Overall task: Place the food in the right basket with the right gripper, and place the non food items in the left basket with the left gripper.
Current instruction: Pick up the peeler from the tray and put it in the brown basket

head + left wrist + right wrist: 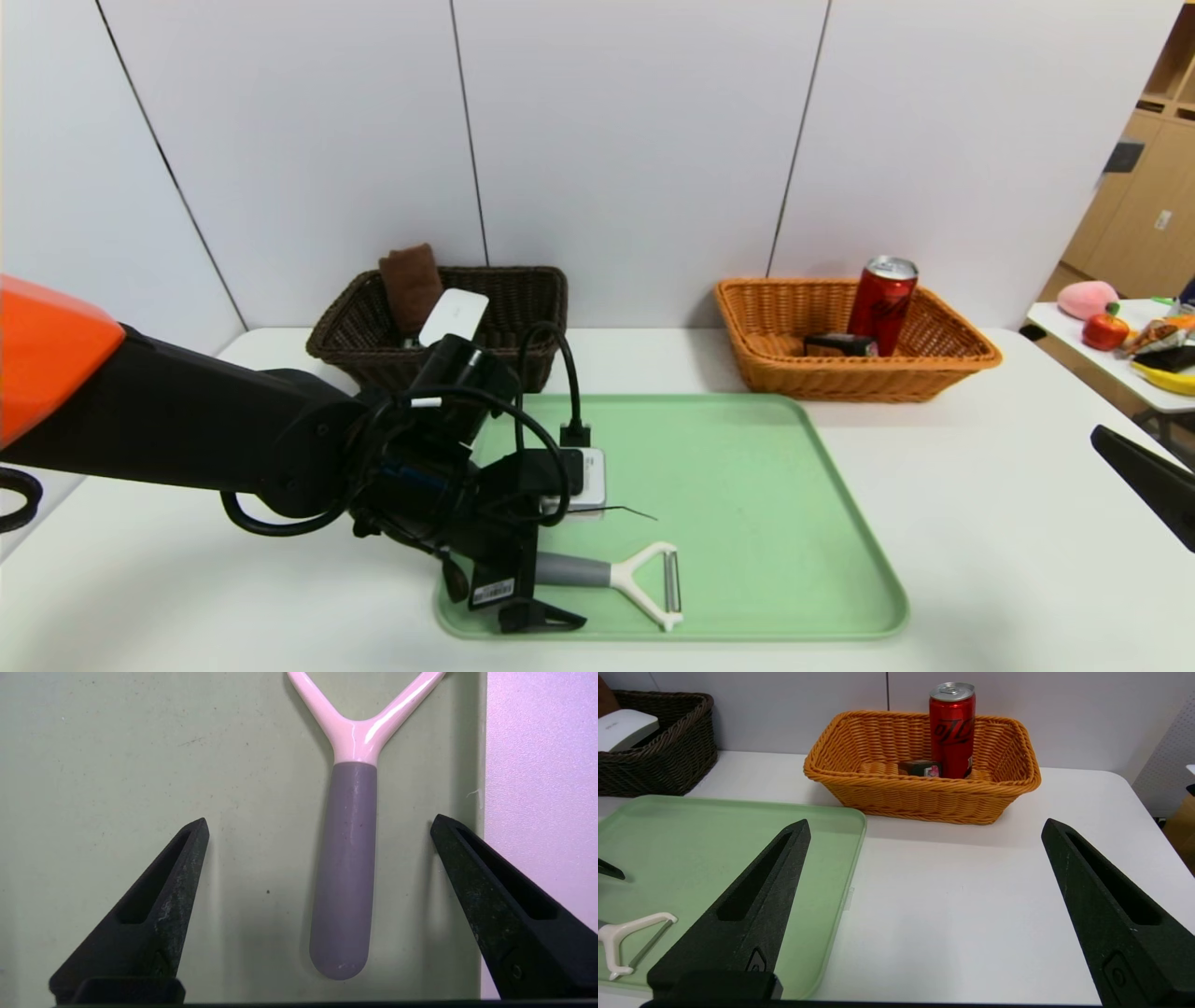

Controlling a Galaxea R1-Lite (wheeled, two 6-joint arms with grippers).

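Surface: white table point(980, 523) before pale wall panels, green tray point(747, 485) low in the head view's centre.
Left gripper point(317, 826): lower left of the head view, over the tray's near edge, fingers spread wide and empty, one each side of the peeler's grey handle.
Peeler point(616, 577): flat on the tray, lower centre, handle toward the gripper, white fork and blade pointing right.
Step, as I judge it: lower straight, close across mid-handle, lift level, carry to the dark basket.
Care: one finger sits near the tray's rim; it could catch there.
Right gripper point(924, 830): far right edge of the head view, over bare table, fingers apart, holding nothing.
Dark basket point(523, 289): upper left, holding brown towel point(409, 285) and white case point(455, 315).
Obstruction: the left arm's own cables lie between peeler and dark basket.
Orange basket point(952, 345): upper right, red can point(882, 303) upright, black box point(840, 345) beside it.
Side table, far right: toy fruit, well apart.
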